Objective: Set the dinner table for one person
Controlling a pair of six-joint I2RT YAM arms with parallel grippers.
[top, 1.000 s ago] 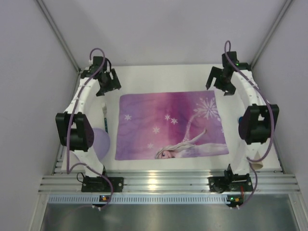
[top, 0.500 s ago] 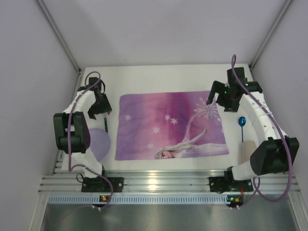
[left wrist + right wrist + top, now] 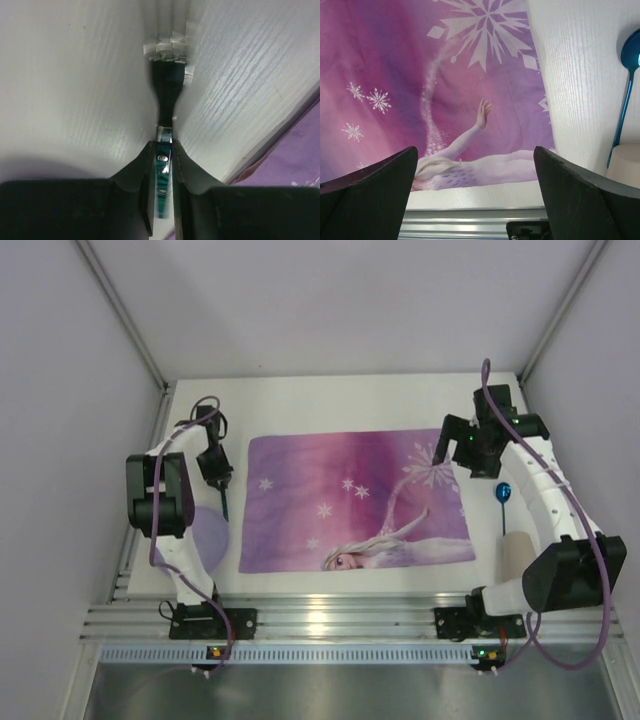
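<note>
We see the dinner table (image 3: 330,400) as a wide white top with an aluminium rail (image 3: 330,620) along its near edge, where both arms are bolted. A purple placemat (image 3: 350,500) with snowflakes and a cartoon princess lies flat in the middle of the table.

Near the table's left edge, just beside the placemat's left edge, the left gripper (image 3: 163,145) is down at the tabletop. Its fingers are pressed together on the shiny teal handle of a fork (image 3: 164,95), whose white tines point towards the far edge. We cannot tell whether the fork is lifted or rests on the table. A pale purple round dish (image 3: 208,535) sits by the near left corner, partly hidden by the left arm.

The right gripper (image 3: 475,190) hangs above the far right part of the placemat, by the large snowflake, with its fingers spread wide and nothing between them. Between the placemat and the table's right edge lies a blue spoon (image 3: 503,492), and a beige cup (image 3: 517,555) stands at the near end of its handle.
</note>
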